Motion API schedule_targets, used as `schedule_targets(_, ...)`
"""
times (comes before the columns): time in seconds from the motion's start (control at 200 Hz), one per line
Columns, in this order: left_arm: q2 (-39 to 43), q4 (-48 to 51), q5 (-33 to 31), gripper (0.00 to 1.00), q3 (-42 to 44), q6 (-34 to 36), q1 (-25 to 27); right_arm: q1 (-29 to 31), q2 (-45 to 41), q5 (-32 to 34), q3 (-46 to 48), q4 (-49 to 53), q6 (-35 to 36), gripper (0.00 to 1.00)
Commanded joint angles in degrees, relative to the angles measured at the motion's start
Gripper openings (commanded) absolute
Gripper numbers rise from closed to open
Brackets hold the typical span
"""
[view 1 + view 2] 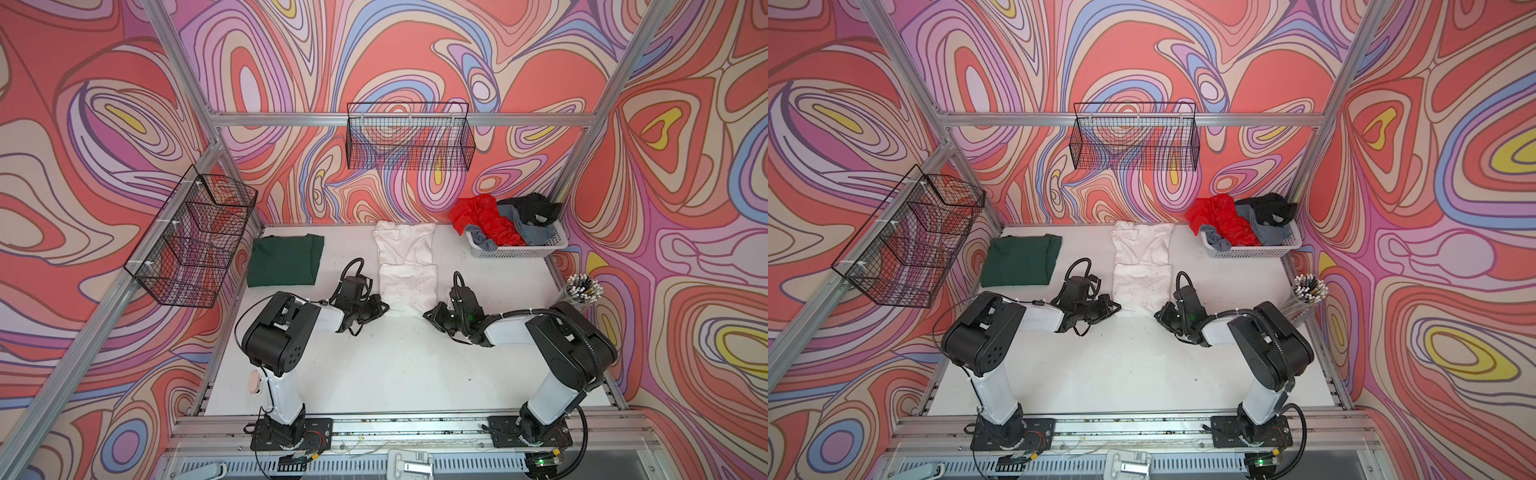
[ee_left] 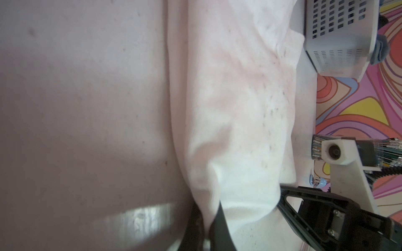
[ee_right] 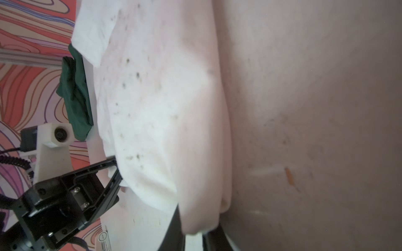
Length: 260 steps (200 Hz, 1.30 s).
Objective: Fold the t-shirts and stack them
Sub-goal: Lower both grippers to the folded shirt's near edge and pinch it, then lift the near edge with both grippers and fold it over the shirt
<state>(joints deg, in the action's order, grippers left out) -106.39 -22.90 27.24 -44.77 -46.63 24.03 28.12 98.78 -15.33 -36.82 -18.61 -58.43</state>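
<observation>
**Both top views**
- Dark green t-shirt (image 1: 286, 260): folded flat at the far left of the table (image 1: 374, 374). Judged done.
- White t-shirt (image 1: 406, 266): far centre, narrowed to a long strip, with the near part seemingly doubled over. Judged mid-fold.
- Basket (image 1: 519, 248): far right, holding the red t-shirt (image 1: 482, 220), grey t-shirt (image 1: 528, 232) and black t-shirt (image 1: 532, 208), all crumpled and unfolded.
- Tally, as a judgement: one shirt finished, one in hand, three untouched. Nothing is stacked on the green one yet.
- Left gripper (image 1: 384, 309): at the near left corner of the white strip.
- Right gripper (image 1: 428, 315): at the near right corner of the white strip.
- Both grippers are low to the table. Jaw spacing is too small to read from here.

**Left wrist view**
- Left gripper (image 2: 206, 214): jaws drawn together, with a pinch of white cloth clamped between them.
- The right gripper's fingers (image 2: 282, 189) touch the opposite corner of the same hem.

**Right wrist view**
- Right gripper (image 3: 195, 226): jaws closed on a bunched corner of the white shirt, and the cloth bulges just ahead of them.
- The left gripper's fingers (image 3: 113, 163) meet the hem at the other corner.
- The green shirt lies beyond, apart from the white one.
</observation>
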Motion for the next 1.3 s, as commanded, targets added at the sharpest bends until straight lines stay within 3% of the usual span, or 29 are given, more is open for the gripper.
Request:
schedule_targets(0.0, -2.2, 5.8, -0.8, 0.00, -0.1, 0.1, 0.4, 0.3, 1.5, 3.8, -0.7, 8.7, 2.7, 0.02)
schedule_targets(0.536, 6.0, 11.2, -0.5, 0.00, -1.0, 3.0, 1.3, 0.4, -6.6, 6.7, -3.1, 17.8, 9.5, 0.00)
schedule_targets(0.806, 11.5, 14.1, -1.9, 0.00, 0.4, 3.4, 3.2, 1.7, -14.3, 6.5, -1.3, 19.7, 7.3, 0.00)
schedule_targets(1.297, 33.2, 25.1, -7.9, 0.00, 5.8, 5.4, 7.6, 10.1, -32.1, 14.3, 1.9, 27.0, 6.6, 0.00)
